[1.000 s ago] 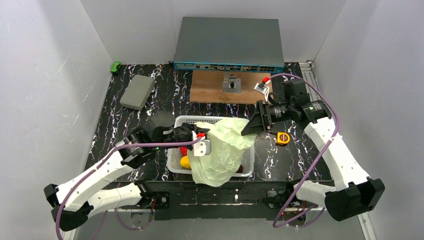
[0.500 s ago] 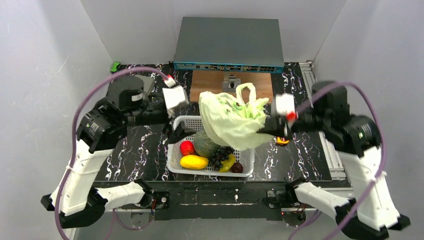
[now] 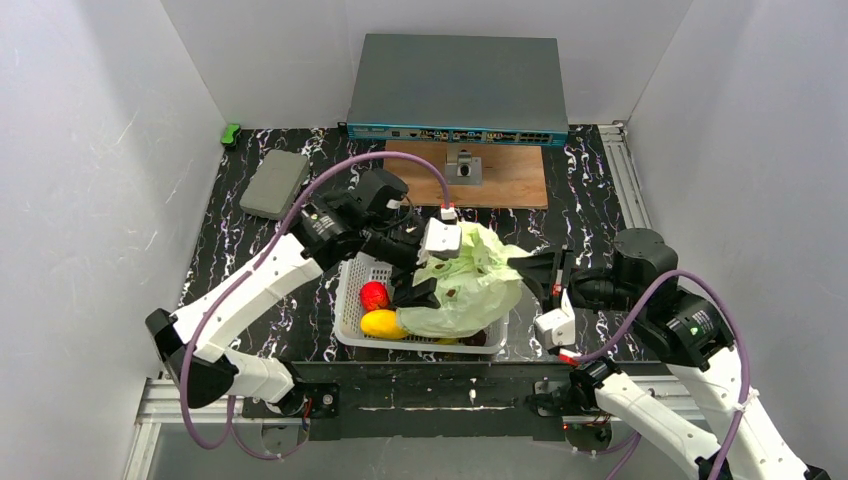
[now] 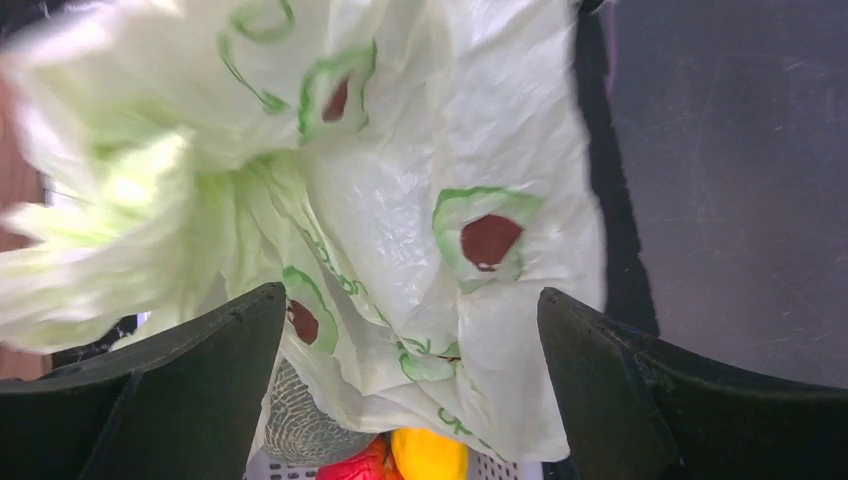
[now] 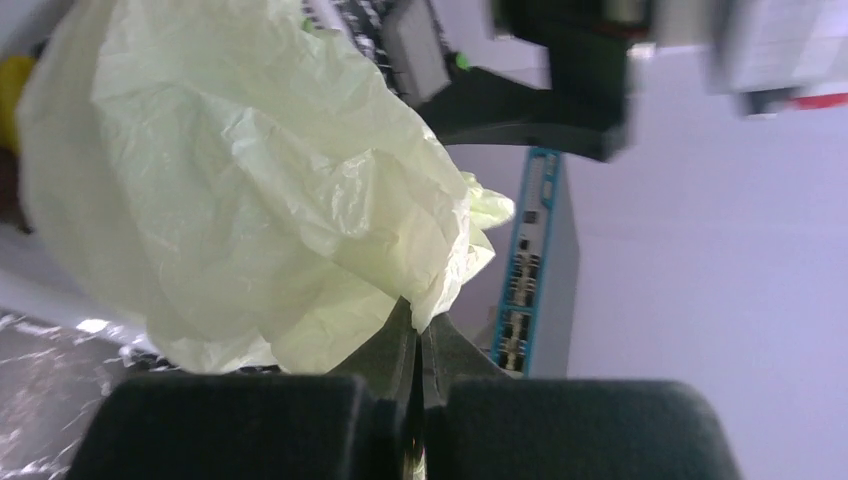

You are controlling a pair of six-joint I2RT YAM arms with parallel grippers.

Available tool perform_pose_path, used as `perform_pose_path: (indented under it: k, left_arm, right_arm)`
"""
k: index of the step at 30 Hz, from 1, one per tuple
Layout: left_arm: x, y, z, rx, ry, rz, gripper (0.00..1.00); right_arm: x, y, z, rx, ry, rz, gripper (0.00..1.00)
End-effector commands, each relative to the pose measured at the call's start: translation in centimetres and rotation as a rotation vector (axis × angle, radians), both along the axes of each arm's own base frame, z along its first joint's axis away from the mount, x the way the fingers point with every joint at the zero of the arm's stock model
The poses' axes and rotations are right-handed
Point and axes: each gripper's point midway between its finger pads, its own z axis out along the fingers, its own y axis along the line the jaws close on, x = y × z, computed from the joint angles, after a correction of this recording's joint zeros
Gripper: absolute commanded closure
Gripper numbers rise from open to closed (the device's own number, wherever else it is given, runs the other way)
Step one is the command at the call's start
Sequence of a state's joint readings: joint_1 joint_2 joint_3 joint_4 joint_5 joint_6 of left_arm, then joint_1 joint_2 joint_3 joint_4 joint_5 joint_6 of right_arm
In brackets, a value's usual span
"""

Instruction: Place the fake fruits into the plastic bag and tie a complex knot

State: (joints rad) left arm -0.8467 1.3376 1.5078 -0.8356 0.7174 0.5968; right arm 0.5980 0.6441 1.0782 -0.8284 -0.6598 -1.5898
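— Where's the plastic bag (image 3: 468,285)?
— Centre of the frame, draped over the basket (image 3: 349,300) holding the fake fruits (image 3: 384,324). My right pincer (image 5: 418,325) is clamped on the bag's edge to hold it up. My left pincer (image 4: 410,305) stands apart around the film, probably to catch the mouth.

white walls (image 3: 100,150) around a black marbled tabletop (image 3: 590,170), grey network switch (image 3: 455,80) and wooden board (image 3: 510,185) at the back
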Motion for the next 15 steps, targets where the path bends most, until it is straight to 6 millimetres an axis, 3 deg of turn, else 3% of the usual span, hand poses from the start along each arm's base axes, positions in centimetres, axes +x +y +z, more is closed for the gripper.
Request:
perform_pose_path:
  k: [1,3,4,7,9,13,15]
  left_arm:
    - [2.1,-0.8,-2.7,0.005,-0.095,0.017,0.07]
    - [2.6,-0.6,-3.8,0.031,-0.094,0.046,0.15]
    - [2.7,-0.5,-4.2,0.042,-0.092,0.065,0.27]
    - [3.0,1.3,-5.0,0.080,-0.099,0.139,0.95]
    - [2.5,3.7,-4.8,0.070,-0.120,0.180,1.00]
    - [0.8,9.5,-7.1,0.122,-0.150,0.240,1.00]
    - [0.0,10.4,-5.3,0.068,-0.142,0.264,1.00]
  right_arm:
    - [1.6,1.0,5.8,0.247,-0.079,-0.058,0.99]
    - [2.0,1.1,7.1,0.314,-0.061,-0.082,0.99]
    - [2.1,1.1,7.7,0.341,-0.036,-0.096,0.99]
    - [2.4,0.5,9.0,0.383,0.012,-0.153,0.99]
    - [3.0,-0.3,9.1,0.393,0.017,-0.214,0.99]
    - [3.5,-2.0,9.1,0.427,0.044,-0.319,0.99]
    - [2.3,-1.8,8.3,0.409,0.058,-0.275,0.99]
